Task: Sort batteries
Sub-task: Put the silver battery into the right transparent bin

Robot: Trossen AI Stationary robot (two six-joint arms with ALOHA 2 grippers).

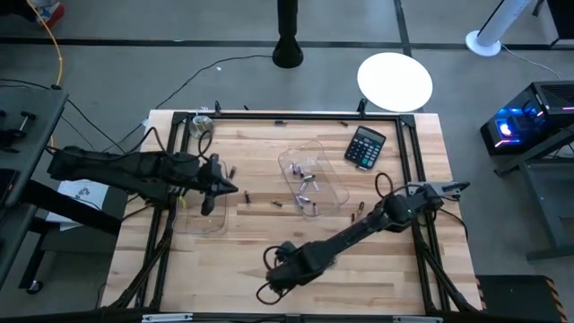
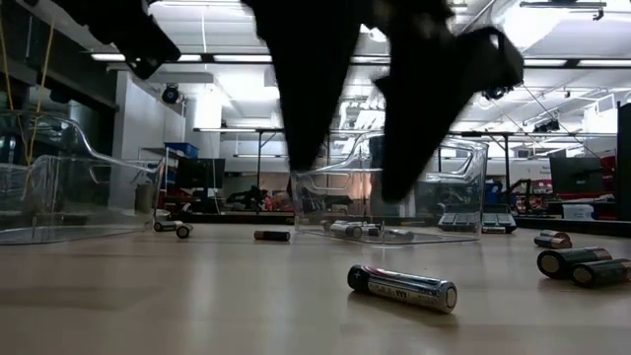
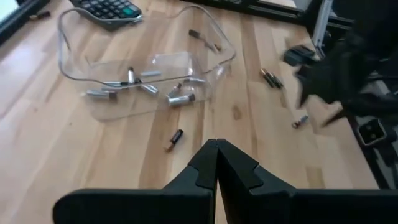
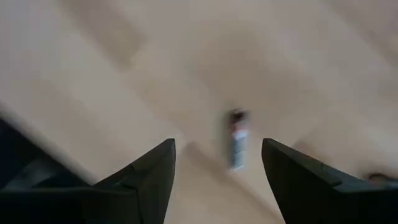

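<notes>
Small batteries lie scattered on the wooden table. One dark, silver-ended battery [image 4: 237,140] lies on the wood ahead of my right gripper [image 4: 217,149], which is open and hangs above the table near its near edge [image 1: 272,274]. The low view shows that battery [image 2: 402,288] lying on its side, in front of the two raised fingers. Several silvery batteries [image 3: 177,98] lie in the central clear tray [image 1: 334,190]. My left gripper [image 3: 216,167] is shut and hovers over the left clear tray [image 1: 199,218]. A loose battery [image 3: 174,138] lies beyond it.
A black calculator [image 1: 365,146] lies toward the far right of the table. More loose batteries sit right of the central tray [image 1: 359,211] and at the right in the low view [image 2: 572,261]. A black frame runs around the table edges [image 1: 287,115].
</notes>
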